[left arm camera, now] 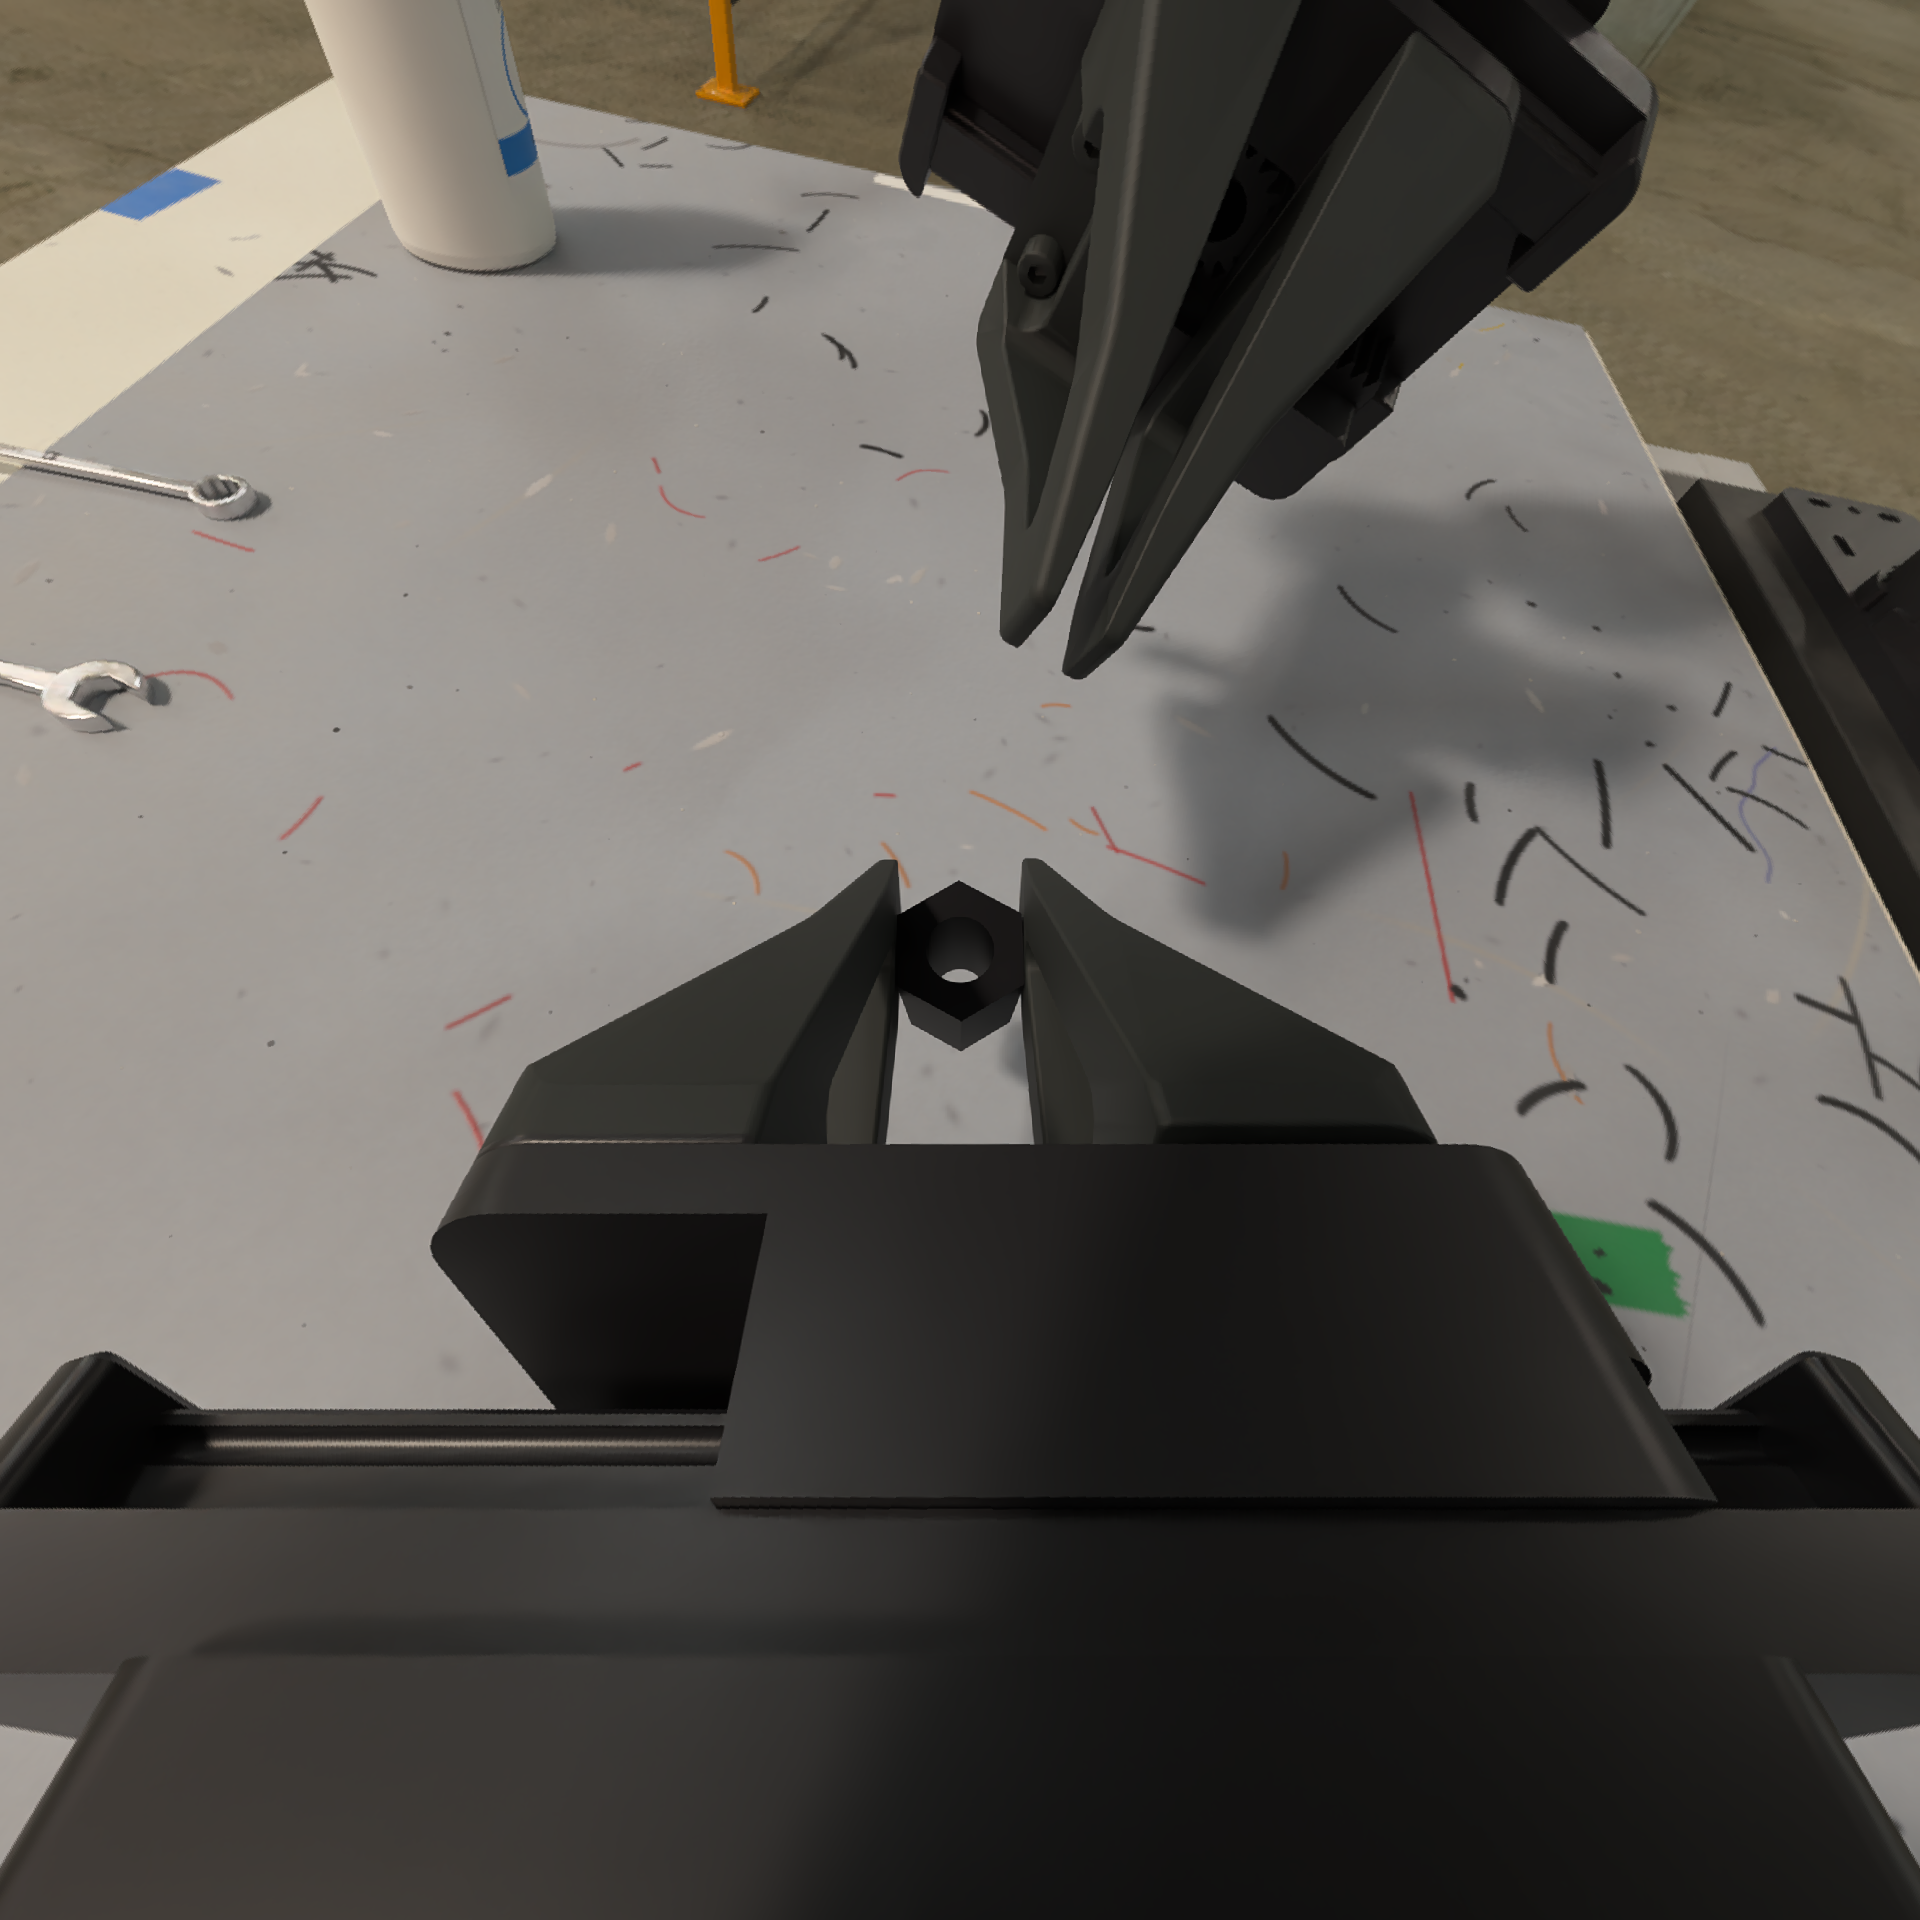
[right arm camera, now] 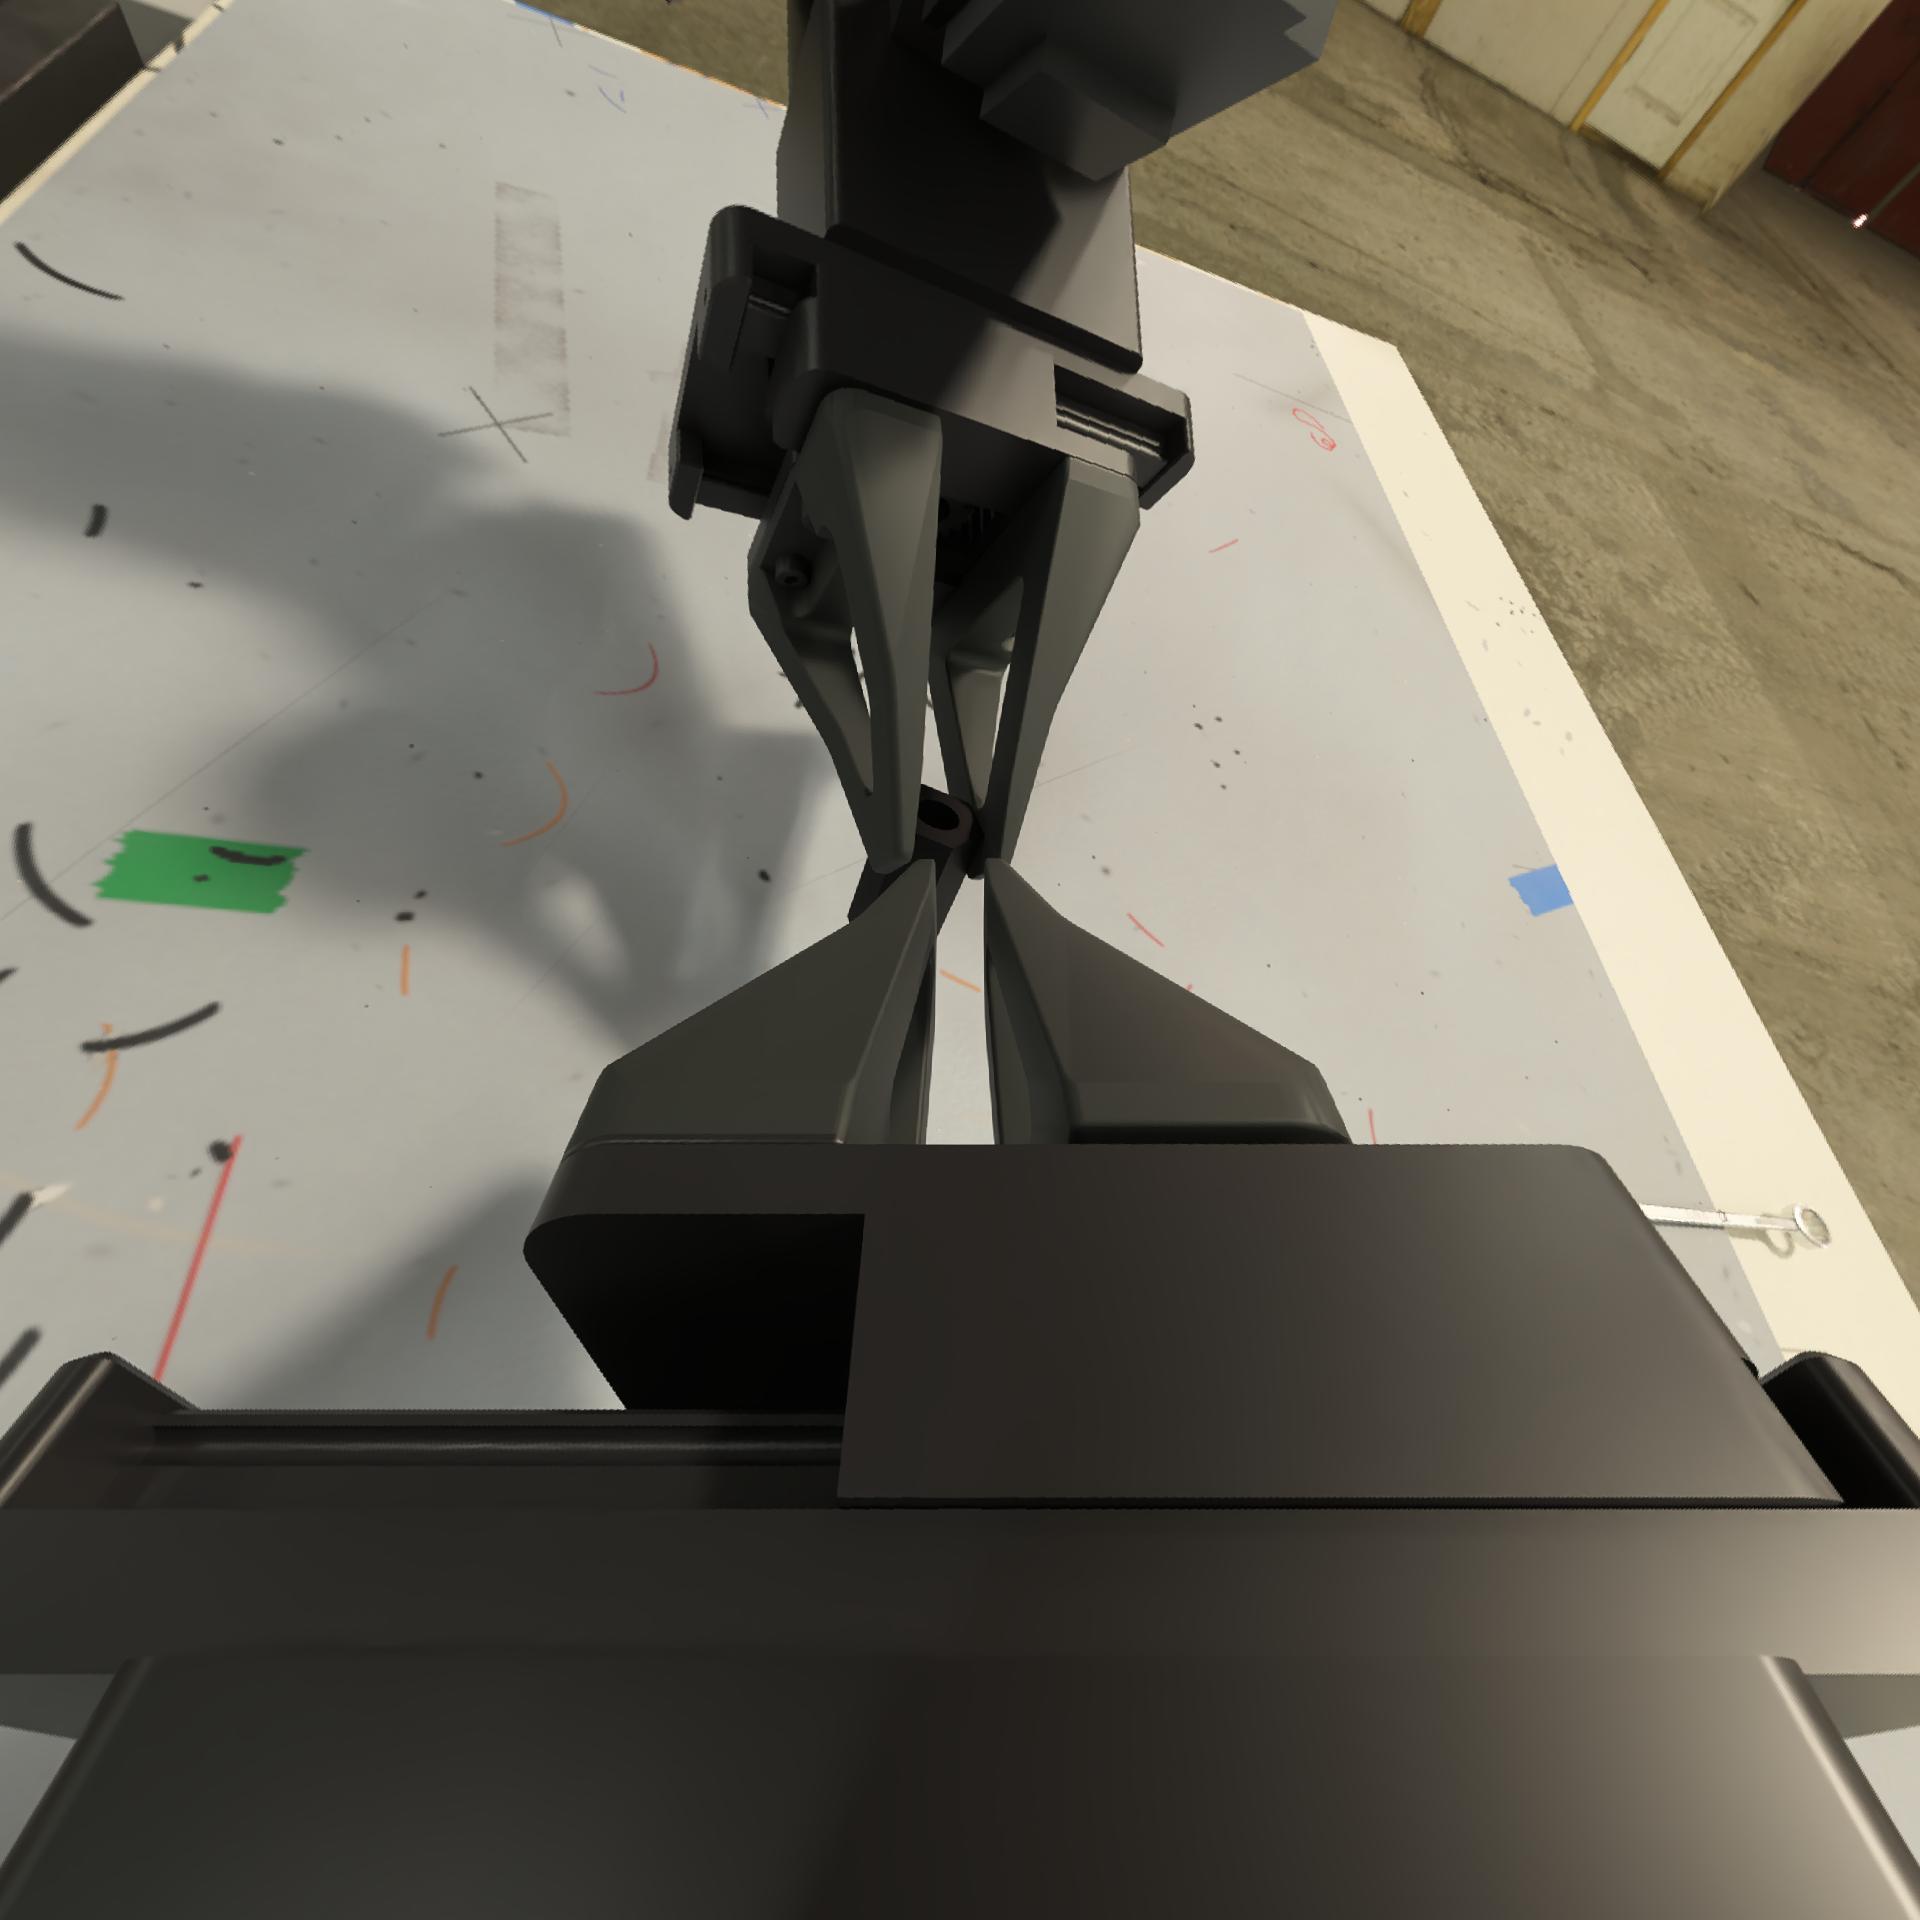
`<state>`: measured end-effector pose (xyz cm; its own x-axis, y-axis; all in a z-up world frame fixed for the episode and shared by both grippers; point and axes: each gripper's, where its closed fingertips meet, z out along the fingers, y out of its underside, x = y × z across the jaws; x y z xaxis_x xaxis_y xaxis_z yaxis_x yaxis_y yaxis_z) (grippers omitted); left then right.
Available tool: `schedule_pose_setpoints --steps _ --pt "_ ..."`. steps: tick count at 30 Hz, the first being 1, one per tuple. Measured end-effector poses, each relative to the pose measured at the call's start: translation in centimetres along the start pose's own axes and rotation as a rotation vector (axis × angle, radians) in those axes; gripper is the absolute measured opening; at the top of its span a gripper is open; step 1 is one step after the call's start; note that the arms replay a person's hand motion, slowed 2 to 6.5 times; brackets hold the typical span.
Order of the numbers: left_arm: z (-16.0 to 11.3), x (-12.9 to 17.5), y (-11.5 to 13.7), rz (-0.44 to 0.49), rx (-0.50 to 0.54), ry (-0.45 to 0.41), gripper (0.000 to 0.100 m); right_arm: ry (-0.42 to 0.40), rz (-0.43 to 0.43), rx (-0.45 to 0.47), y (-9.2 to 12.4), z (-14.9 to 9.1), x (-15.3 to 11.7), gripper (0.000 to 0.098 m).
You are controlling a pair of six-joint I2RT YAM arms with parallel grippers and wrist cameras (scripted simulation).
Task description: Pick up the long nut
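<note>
nut: black hexagonal long nut (left arm camera: 959,966), bore facing cam, centre of left wrist view, clear of grey scuffed tabletop (left arm camera: 520,831)
L gripper (left arm camera: 959,883): jaws pinching nut flats
R gripper (right arm camera: 961,883): jaws nearly pressed together, empty, tips near nut
step: grasp made, lift appears underway
next: raise straight, keep squeeze, R arm stays clear

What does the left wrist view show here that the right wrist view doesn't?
Only the left wrist view shows the white bottle, the open-end wrench and the orange stand. Only the right wrist view shows the pale doors beyond the floor. Both show the long nut clamped in the left gripper, the right gripper shut and empty, the ring wrench, the green tape and the grey table.
</note>
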<state>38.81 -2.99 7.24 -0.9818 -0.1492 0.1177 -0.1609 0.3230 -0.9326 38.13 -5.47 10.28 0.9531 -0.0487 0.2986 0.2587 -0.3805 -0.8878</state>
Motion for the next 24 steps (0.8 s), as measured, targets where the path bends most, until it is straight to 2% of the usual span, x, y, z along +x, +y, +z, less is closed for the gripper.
schedule_pose_setpoints --steps 12,18,24 --pt "-0.3 0.1 -0.6 -0.013 0.046 0.013 0.019 -0.026 0.053 0.045 -0.5 -0.5 0.2 0.0015" --pt "-0.3 -0.4 0.5 -0.020 0.000 -0.022 0.019 -0.011 0.053 0.029 0.0 -0.6 0.6 0.0022" --pt "-0.3 -0.9 1.2 -0.014 -0.044 -0.064 0.019 0.048 0.062 0.019 0.6 -1.6 1.9 0.0052"
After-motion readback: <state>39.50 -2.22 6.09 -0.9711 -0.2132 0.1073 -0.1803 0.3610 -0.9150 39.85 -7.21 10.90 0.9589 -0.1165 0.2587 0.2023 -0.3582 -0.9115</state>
